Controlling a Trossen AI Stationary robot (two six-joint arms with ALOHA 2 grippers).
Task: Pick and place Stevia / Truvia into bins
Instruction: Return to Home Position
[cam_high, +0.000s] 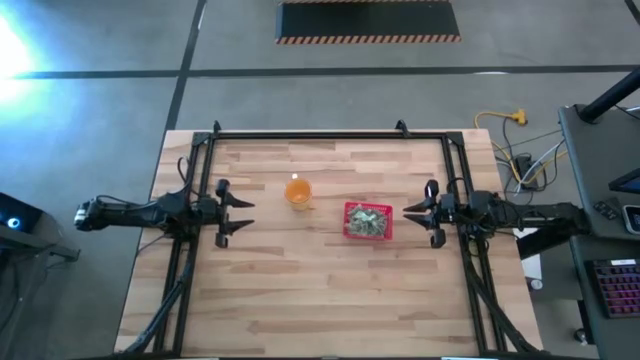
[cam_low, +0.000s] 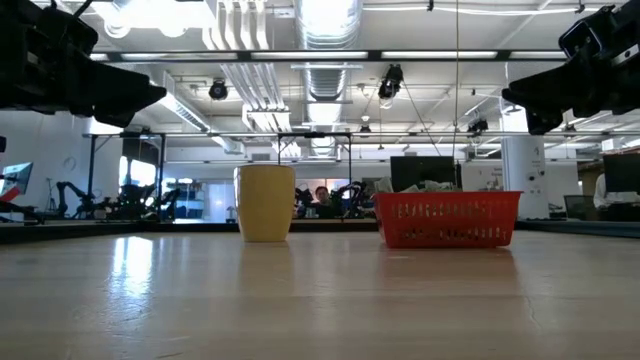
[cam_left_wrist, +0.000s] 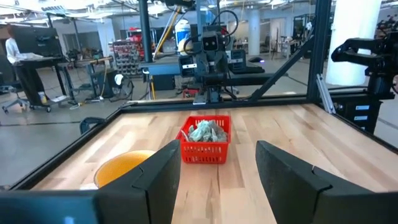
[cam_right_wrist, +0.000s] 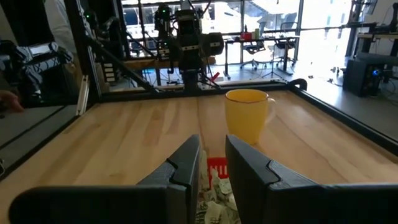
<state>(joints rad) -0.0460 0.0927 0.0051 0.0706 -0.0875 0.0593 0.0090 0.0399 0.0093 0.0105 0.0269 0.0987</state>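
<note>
The red basket (cam_high: 368, 221) stands on the table right of centre, with a heap of green-and-white packets (cam_high: 368, 217) inside. It also shows in the low view (cam_low: 447, 218) and in the left wrist view (cam_left_wrist: 205, 149), packets (cam_left_wrist: 206, 130) piled to its rim. My left gripper (cam_high: 245, 213) hangs open and empty above the table's left side, pointing toward the basket. My right gripper (cam_high: 408, 214) hangs just right of the basket, its fingers a narrow gap apart and empty.
A yellow mug (cam_high: 298, 192) stands left of the basket, between it and my left gripper; it also shows in the low view (cam_low: 266, 202) and in the right wrist view (cam_right_wrist: 247, 115). A black frame (cam_high: 330, 135) borders the table. Bare wood lies toward the near edge.
</note>
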